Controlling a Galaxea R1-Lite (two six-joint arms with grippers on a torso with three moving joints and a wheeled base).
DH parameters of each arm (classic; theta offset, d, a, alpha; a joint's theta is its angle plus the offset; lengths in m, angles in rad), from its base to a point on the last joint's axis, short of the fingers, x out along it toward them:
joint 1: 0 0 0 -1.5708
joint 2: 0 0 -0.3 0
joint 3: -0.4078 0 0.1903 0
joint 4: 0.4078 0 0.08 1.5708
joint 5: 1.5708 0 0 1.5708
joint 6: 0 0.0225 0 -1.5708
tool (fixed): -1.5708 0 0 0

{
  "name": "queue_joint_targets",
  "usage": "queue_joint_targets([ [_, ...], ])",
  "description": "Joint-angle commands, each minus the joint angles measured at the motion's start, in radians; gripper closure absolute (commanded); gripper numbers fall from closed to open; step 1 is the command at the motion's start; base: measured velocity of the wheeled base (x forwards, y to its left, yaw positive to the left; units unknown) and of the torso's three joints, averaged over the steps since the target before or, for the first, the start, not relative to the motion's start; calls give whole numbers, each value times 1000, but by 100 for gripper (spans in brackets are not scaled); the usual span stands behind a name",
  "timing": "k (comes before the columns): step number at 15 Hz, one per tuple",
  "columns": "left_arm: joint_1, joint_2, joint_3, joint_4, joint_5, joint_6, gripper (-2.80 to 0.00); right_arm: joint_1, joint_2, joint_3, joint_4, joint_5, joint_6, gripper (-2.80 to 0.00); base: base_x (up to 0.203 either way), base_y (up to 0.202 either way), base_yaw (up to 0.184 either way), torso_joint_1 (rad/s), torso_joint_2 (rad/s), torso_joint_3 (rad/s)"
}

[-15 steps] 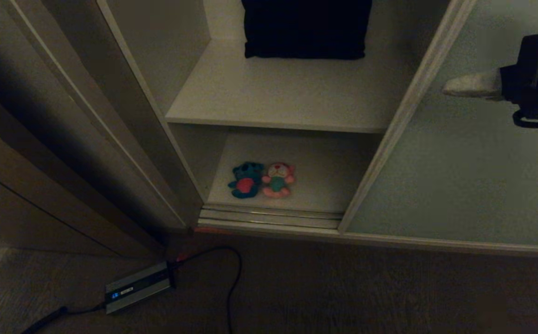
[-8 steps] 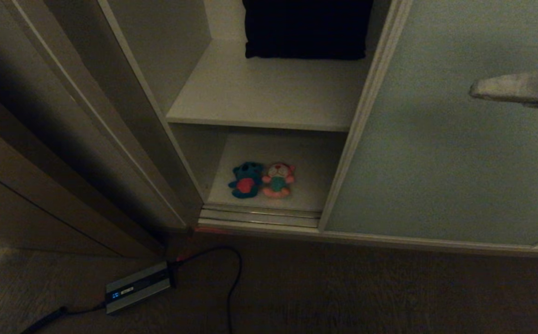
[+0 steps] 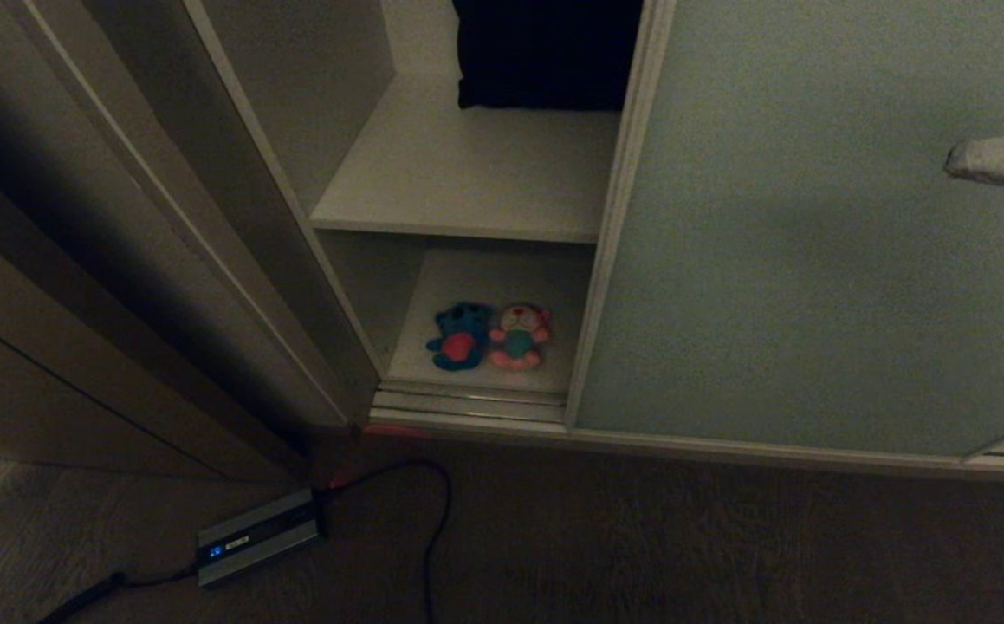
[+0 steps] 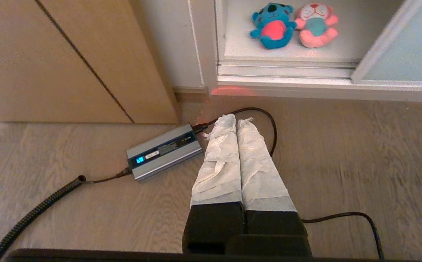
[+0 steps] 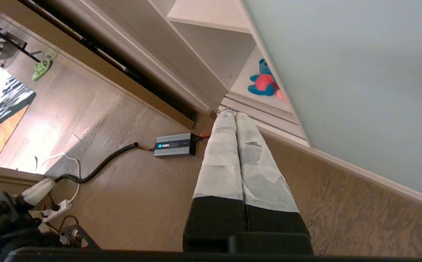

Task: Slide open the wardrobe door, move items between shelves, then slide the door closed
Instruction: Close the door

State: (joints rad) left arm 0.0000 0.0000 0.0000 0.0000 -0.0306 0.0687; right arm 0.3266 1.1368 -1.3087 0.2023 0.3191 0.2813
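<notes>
Wardrobe's half shut: door point(image 3: 813, 217) covers the frame's right, toys point(image 3: 489, 336) lower centre; my right gripper point(image 5: 232, 116), jaws pinched empty, draws away rightward.

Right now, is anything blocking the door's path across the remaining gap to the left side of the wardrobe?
Nothing visible does. The track ahead of the door is bare; both toys, blue and pink, lie on the shelf behind it.
</notes>
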Motion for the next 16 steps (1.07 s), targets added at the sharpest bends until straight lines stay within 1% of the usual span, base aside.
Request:
queue_joint_targets([
  [1,0,2,0,0,0,0,0,2,-43,23,0,-3,1,0,0,0,0,0,0,0],
  [2,0,2,0,0,0,0,0,2,-62,44,-1,-24,1,0,0,0,0,0,0,0],
  [3,0,2,0,0,0,0,0,-2,-74,58,-4,-72,0,0,0,0,0,0,0,0],
  [5,0,2,0,0,0,0,0,-22,-85,47,-4,-174,-4,0,0,0,0,0,0,0],
  [9,0,2,0,0,0,0,0,-12,-101,51,-5,-181,-7,0,0,0,0,0,0,0],
  [12,0,2,0,0,0,0,0,10,-124,60,-4,-190,-12,0,0,0,0,0,0,0],
  [14,0,2,0,0,0,0,0,6,-135,60,-2,-190,-37,0,0,0,0,0,0,0],
  [16,0,2,0,0,0,0,0,37,-142,66,-2,-190,-60,0,0,0,0,0,0,0],
])
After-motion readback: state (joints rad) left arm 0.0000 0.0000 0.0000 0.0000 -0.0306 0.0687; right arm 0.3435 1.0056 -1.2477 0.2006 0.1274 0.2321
